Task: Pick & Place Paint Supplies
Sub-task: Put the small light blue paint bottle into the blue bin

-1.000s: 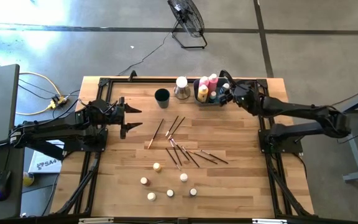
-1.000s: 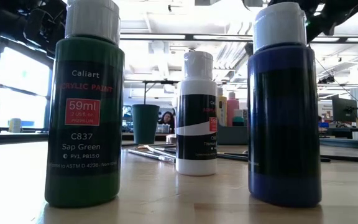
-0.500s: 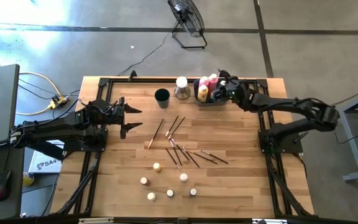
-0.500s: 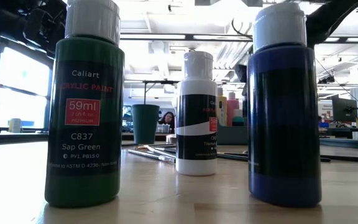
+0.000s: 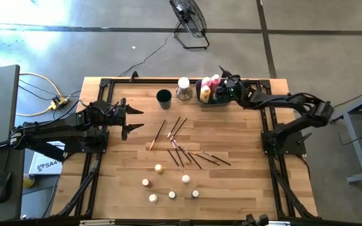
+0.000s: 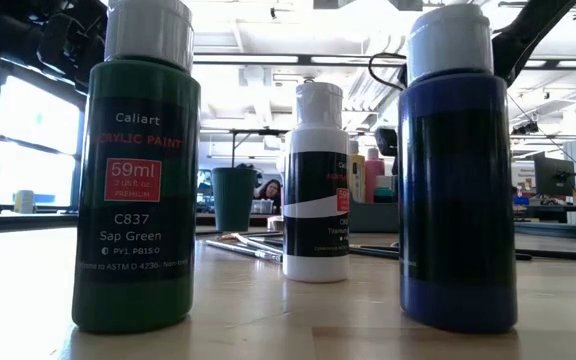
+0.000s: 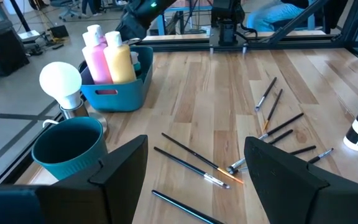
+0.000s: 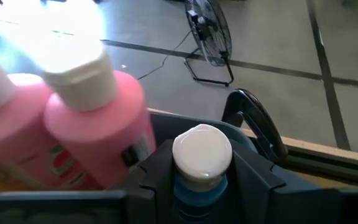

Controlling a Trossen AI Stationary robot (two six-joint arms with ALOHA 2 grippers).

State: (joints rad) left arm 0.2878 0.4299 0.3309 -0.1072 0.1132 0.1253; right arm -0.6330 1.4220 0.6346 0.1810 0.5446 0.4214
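Your right gripper is over the blue rectangular plastic bin, fingers closed on a small blue paint bottle with a cream cap; the bottle sits low between the bin's walls, so this looks like the placing step. I judge the next move is to let the bottle stand on the bin floor, open the fingers, and lift straight up.

Watch the neighbours: two pink bottles with white caps stand just beside the held bottle inside the bin, with a yellow bottle there too. A sideways exit could tip them.

Your left gripper waits with fingers spread and nothing held, well away from the bin.

Still outside the bin: thin dark-handled brushes scattered near the middle of the wooden table, and small cream-capped bottles farther from the bin than the brushes. Next to the bin stand a white light bulb on a metal base and a dark teal round cup, both near any approach from the brush side.
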